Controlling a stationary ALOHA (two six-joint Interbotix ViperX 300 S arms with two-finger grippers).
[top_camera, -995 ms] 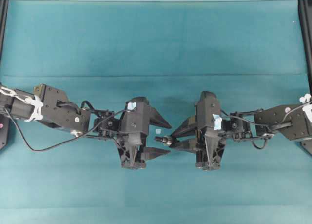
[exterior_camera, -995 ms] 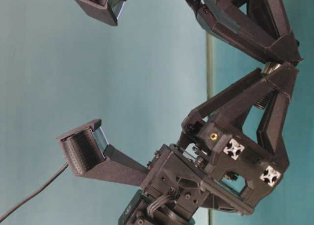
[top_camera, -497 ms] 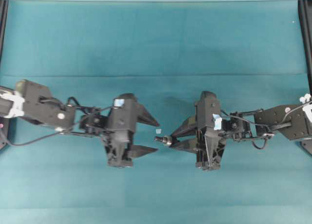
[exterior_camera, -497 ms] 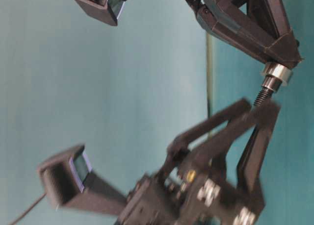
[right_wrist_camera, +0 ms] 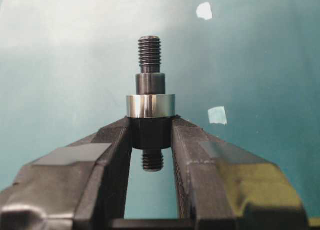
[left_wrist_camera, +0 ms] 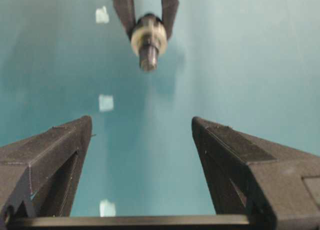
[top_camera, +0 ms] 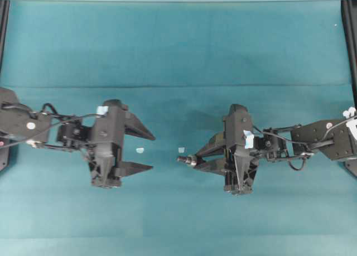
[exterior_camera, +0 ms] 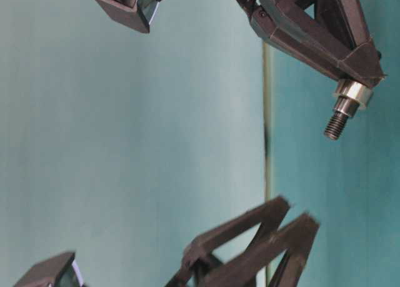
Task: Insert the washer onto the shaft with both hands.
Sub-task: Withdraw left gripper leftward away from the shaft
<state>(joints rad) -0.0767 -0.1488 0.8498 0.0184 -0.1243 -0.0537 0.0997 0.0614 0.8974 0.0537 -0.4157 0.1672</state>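
My right gripper (right_wrist_camera: 151,127) is shut on the thick middle of the shaft (right_wrist_camera: 150,74), a dark stepped rod with threaded ends. The washer (right_wrist_camera: 150,105), a shiny metal ring, sits on the shaft against the fingertips. From overhead, the shaft (top_camera: 184,159) points left out of the right gripper (top_camera: 196,160), held above the table. My left gripper (top_camera: 153,152) stands open and empty, well to the left of the shaft's tip. Its wrist view looks between its fingertips (left_wrist_camera: 87,127) at the washer (left_wrist_camera: 148,37) and shaft (left_wrist_camera: 148,57) ahead.
Small pale tape scraps (top_camera: 139,150) (top_camera: 181,149) lie on the teal table (top_camera: 178,55) between the grippers. Black frame rails (top_camera: 350,44) run along the left and right edges. The table-level view shows the left gripper (exterior_camera: 299,212) blurred at the bottom.
The left arm has drawn back to the left, away from the shaft's tip, with its jaws still open. The right gripper, shaft and washer have stayed put.
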